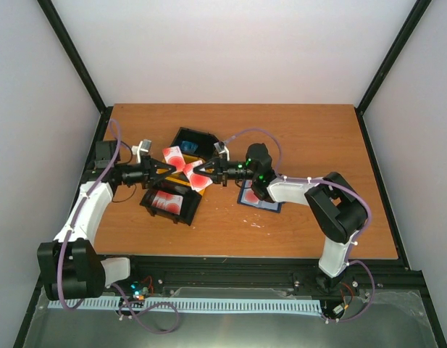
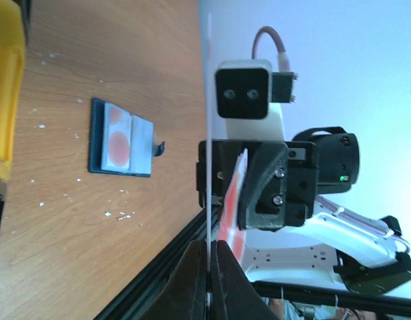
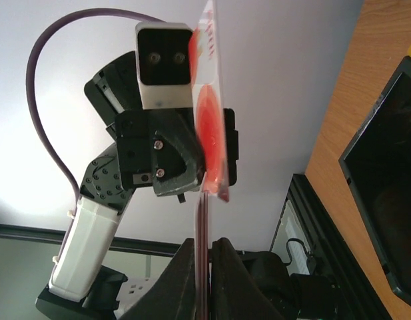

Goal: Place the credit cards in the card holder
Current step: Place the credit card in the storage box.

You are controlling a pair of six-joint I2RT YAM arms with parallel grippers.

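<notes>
Wooden table [image 1: 295,232] under everything. Front black bin [image 1: 181,215] by the left arm has loose red cards [image 1: 165,201] lying in it; rear black bin [image 1: 192,140] sits behind. Left gripper [image 2: 208,252] and right gripper [image 3: 204,248] meet nose to nose in mid-air, each pinching a credit card: left card [image 1: 172,154], right card [image 1: 200,180]. Card holder [image 2: 118,140] lies open on the table beneath the right arm, apart from both held cards. Risk, my judgement: the cards overlap closely, so separating could snag one and twist it from its thin pinch.
</notes>
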